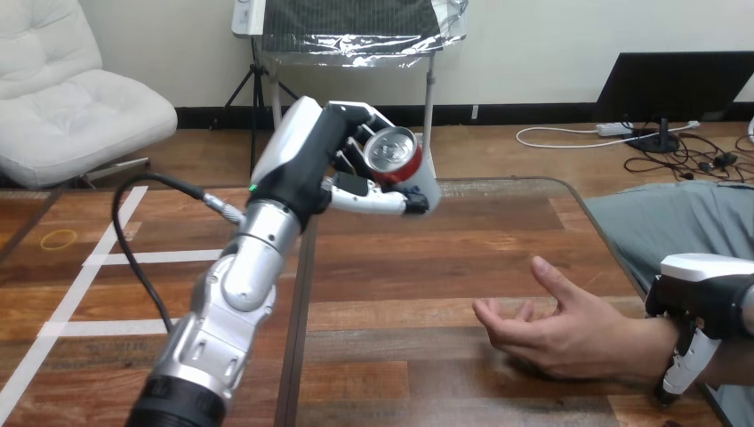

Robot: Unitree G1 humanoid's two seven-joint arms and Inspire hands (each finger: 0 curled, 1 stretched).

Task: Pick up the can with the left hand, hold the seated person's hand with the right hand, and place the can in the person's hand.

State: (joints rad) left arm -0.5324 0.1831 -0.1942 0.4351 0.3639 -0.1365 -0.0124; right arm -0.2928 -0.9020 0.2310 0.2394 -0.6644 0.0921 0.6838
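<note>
Wooden table (427, 267) is seen across the lower view. The person's hand (551, 329) is rested on it at the right, palm up, fingers loosely curled, holding nothing. Left arm (236, 294) is raised well left of the person's hand. Left hand (311, 160) is held up and left of the person's hand, well apart from it, fingers (373, 200) wrapped round the can (394, 153). The can is tilted, top toward the camera, its body partly hidden by those fingers. Right hand (707, 298) is set on the wrist just right of the person's hand, a finger curled down over it. White tape lines (147, 258) and a yellow rubber band (59, 238) are seen on the table far left of the person's hand.
</note>
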